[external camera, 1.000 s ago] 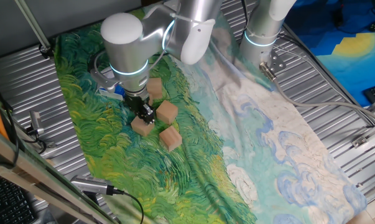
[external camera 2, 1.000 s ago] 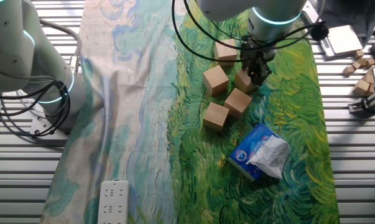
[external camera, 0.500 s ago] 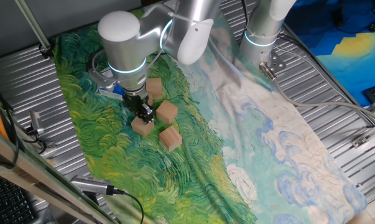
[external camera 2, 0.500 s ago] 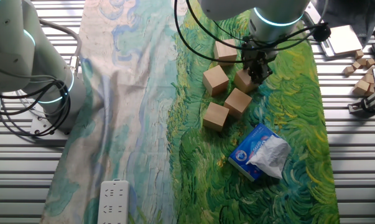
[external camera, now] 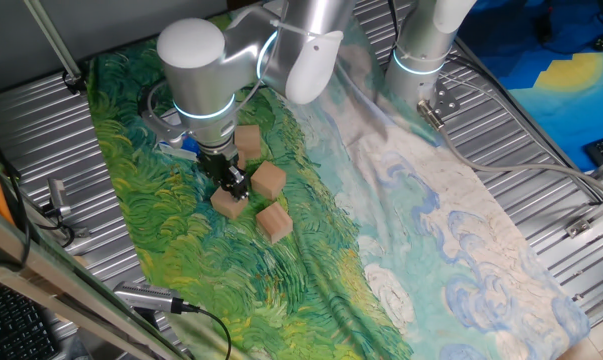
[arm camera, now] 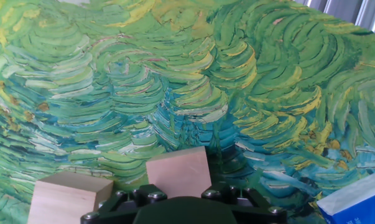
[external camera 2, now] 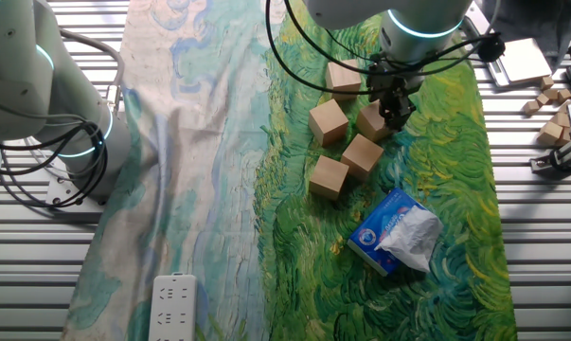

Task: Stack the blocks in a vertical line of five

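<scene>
The blocks are plain tan wooden cubes with clean faces and sharp edges, five of them lying loose on the green swirled cloth (external camera 2: 437, 189) that covers the tabletop (external camera 2: 531, 246), none stacked. In the other fixed view one block (external camera 2: 343, 76) lies farthest up the cloth, a second block (external camera 2: 329, 121) below and left of it, a third block (external camera 2: 362, 155) lower and tilted, a fourth block (external camera 2: 329, 176) just beside that one, and the fifth block (external camera 2: 371, 121) sits under my gripper (external camera 2: 393, 116).

My fingers (external camera: 237, 187) are down at that fifth block (external camera: 230, 204). In the hand view its pale face (arm camera: 178, 174) fills the space right in front of my hand, with a neighbouring block (arm camera: 69, 196) just to its left, apart from it. The fingers look closed in around the block, but the tips are hidden by my own wrist and I cannot tell whether they press on it. The block rests on the cloth.

The blue-and-white soft packet (external camera 2: 396, 231) lies on the cloth near the lower blocks, and its corner (arm camera: 361, 202) shows at the right edge of the hand view.
</scene>
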Robot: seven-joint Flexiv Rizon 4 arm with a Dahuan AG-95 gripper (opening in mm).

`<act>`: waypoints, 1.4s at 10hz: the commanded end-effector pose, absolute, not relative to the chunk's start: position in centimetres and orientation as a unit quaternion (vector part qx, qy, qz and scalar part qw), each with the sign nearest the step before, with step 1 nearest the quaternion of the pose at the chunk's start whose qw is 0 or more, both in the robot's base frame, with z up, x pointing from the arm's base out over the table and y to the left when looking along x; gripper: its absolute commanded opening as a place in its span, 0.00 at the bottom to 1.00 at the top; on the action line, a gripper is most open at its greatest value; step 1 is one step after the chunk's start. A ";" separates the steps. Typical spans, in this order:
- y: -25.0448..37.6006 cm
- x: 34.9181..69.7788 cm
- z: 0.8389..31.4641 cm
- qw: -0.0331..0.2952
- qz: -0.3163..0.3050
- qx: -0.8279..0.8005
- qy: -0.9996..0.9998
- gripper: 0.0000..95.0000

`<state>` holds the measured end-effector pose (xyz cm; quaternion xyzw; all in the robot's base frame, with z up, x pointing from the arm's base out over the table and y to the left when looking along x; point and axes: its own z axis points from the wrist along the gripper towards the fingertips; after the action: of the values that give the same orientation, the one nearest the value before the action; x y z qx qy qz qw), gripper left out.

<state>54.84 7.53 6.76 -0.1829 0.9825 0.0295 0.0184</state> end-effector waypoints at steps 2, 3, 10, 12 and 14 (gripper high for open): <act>7.5 54.8 6.8 0.019 0.029 -0.182 0.983 0.60; 7.5 54.8 6.8 0.019 0.029 -0.184 0.982 0.60; 7.5 54.8 6.8 0.020 0.032 -0.175 0.984 0.60; 7.5 54.8 6.8 0.020 0.033 -0.185 0.982 0.60; 7.5 54.8 6.8 0.016 0.029 -0.181 0.983 0.60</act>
<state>54.74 7.47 6.90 -0.1840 0.9824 0.0282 0.0173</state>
